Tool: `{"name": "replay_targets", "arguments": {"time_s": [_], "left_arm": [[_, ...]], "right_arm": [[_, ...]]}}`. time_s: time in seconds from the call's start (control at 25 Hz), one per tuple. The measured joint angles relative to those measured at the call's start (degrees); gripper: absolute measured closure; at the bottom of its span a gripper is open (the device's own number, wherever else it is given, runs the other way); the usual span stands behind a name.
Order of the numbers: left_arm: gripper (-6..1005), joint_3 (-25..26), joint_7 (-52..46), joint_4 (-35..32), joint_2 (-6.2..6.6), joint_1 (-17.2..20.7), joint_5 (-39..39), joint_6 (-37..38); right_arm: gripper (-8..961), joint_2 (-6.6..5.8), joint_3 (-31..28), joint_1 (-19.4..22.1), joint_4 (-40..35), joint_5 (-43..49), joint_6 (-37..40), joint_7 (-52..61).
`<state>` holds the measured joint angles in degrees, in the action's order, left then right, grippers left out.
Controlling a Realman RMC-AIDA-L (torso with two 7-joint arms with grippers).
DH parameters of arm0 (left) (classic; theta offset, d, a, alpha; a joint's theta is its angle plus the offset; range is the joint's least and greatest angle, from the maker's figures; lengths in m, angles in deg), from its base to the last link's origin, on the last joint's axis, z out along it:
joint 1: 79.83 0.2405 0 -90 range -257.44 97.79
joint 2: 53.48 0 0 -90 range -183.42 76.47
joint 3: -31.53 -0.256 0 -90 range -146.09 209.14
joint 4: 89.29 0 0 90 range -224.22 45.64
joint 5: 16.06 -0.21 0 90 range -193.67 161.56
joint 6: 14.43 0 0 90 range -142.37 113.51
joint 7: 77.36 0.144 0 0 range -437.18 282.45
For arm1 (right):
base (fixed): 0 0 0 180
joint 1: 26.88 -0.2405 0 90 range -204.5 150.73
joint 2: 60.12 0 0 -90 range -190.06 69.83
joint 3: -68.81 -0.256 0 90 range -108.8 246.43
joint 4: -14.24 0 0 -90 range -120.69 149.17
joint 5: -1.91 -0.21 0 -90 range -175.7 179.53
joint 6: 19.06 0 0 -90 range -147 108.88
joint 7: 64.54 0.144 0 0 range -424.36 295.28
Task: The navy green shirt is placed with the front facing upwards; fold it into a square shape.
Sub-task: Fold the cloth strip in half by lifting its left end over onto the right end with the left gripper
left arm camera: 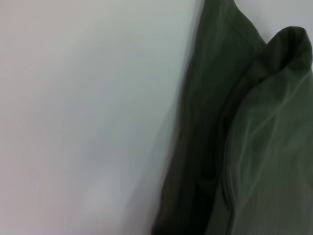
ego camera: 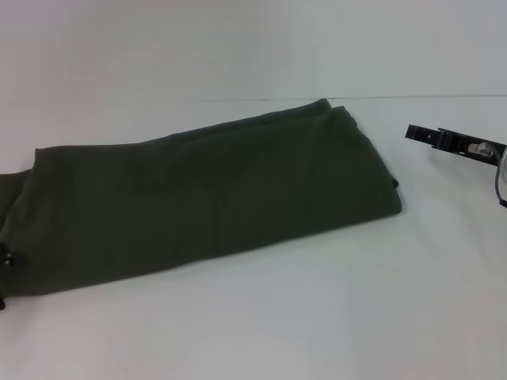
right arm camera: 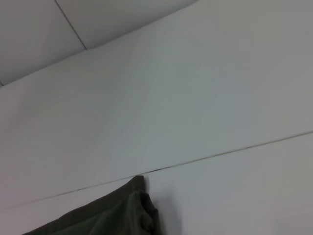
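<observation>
The right gripper (ego camera: 420,134) is hanging at the right edge of the head view, apart from the navy green shirt (ego camera: 214,198); whether its fingers are spread I cannot tell; the left gripper (ego camera: 6,257) is barely showing at the far left edge, against the cloth, state likewise unclear. The shirt is lying as a long folded band across the middle of the white counter (ego camera: 317,317); a grasp catching only the top layer is risking the fold peeling open or skewing.
</observation>
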<state>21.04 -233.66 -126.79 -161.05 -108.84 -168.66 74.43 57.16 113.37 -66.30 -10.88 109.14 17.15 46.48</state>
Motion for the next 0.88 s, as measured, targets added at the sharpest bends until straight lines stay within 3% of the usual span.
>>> {"name": "replay_targets", "arguments": {"time_s": [0.88], "left_arm": [[159, -2.64, -2.47, 0.09, 0.75, -1.49, -2.01, -0.83]], "right_arm": [[181, -0.03, 0.00, 0.14, -0.02, 0.00, 0.08, 0.08]]}}
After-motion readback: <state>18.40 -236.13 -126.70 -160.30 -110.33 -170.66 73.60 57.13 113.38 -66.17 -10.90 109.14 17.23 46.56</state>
